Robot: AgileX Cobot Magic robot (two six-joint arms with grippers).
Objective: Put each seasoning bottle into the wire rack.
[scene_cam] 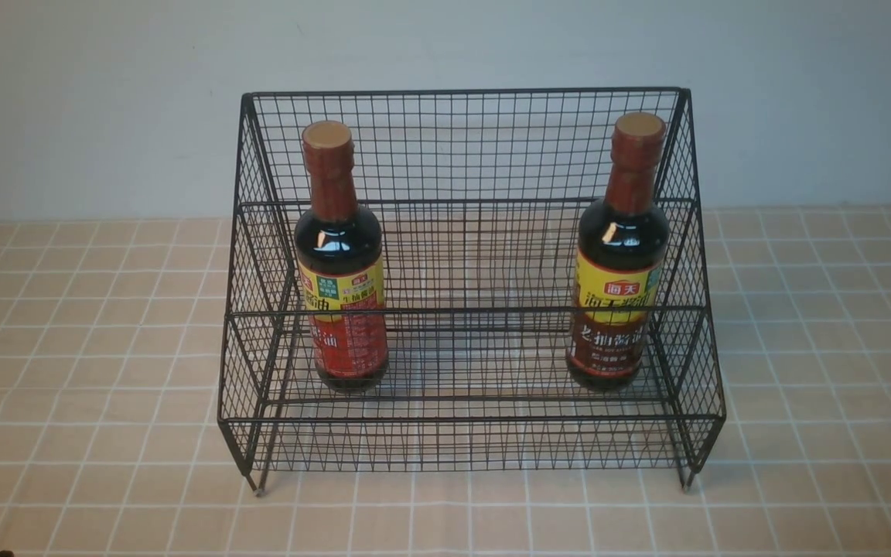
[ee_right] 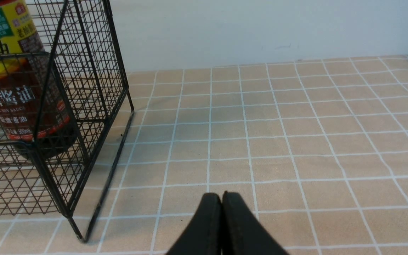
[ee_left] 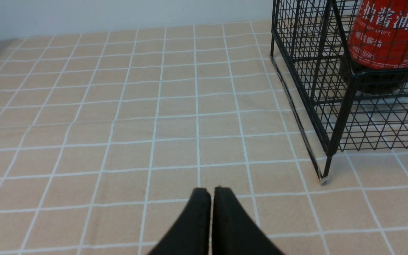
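The black wire rack (scene_cam: 469, 255) stands in the middle of the table. Two seasoning bottles stand upright inside it: the one with the yellow-over-red label (scene_cam: 341, 263) at its left end, the one with the yellow-over-brown label (scene_cam: 619, 259) at its right end. The left wrist view shows the rack's corner (ee_left: 331, 106) with the red-labelled bottle (ee_left: 384, 35) behind the mesh, and my left gripper (ee_left: 211, 191) shut and empty over the cloth, apart from the rack. My right gripper (ee_right: 221, 195) is also shut and empty, beside the rack (ee_right: 83, 106) and the brown-labelled bottle (ee_right: 16, 95). Neither arm shows in the front view.
A beige tablecloth with a white grid (scene_cam: 90, 371) covers the table. A pale wall (scene_cam: 105, 93) runs behind the rack. The rack stands on short feet (scene_cam: 258, 489).
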